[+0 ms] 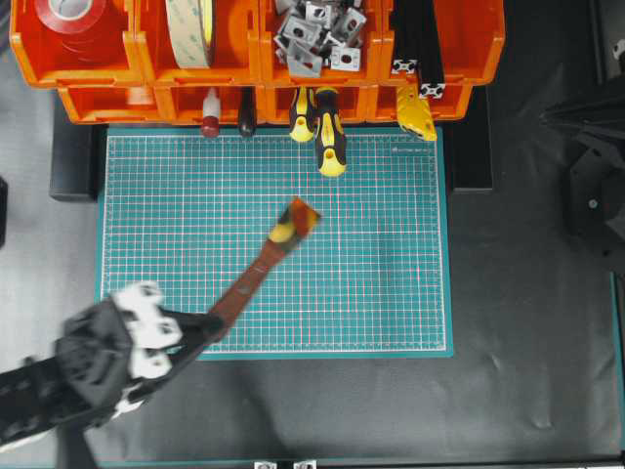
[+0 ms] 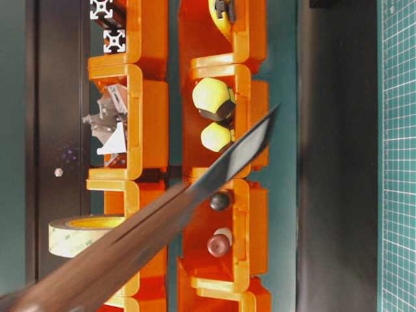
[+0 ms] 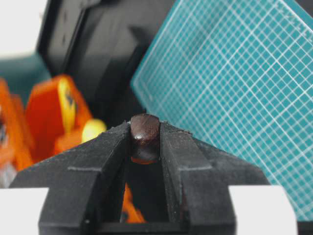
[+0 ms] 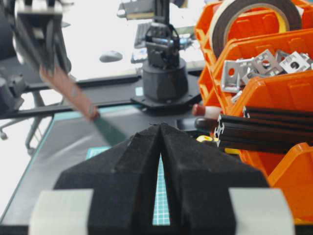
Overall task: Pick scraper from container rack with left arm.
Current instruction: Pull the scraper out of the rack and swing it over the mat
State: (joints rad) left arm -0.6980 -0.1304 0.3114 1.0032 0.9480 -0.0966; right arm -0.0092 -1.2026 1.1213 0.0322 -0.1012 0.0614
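The scraper (image 1: 264,264), with a reddish-brown wooden handle and a flat blade, is held in the air over the green cutting mat (image 1: 381,283), clear of the orange container rack (image 1: 146,73). Its blade points up-right towards the rack. My left gripper (image 1: 210,327) is shut on the handle's end, which shows dark brown between the fingers in the left wrist view (image 3: 145,136). The scraper also shows in the table-level view (image 2: 234,159) and the right wrist view (image 4: 68,90). My right gripper (image 4: 160,127) is shut and empty, raised beside the rack (image 4: 279,93).
Two yellow-and-black screwdrivers (image 1: 330,137) and a red-knobbed tool (image 1: 210,122) stick out of the lower bins. The upper bins hold tape rolls (image 1: 190,29), metal brackets (image 1: 317,34) and black profiles (image 1: 415,39). The right arm (image 1: 596,176) sits at the right edge.
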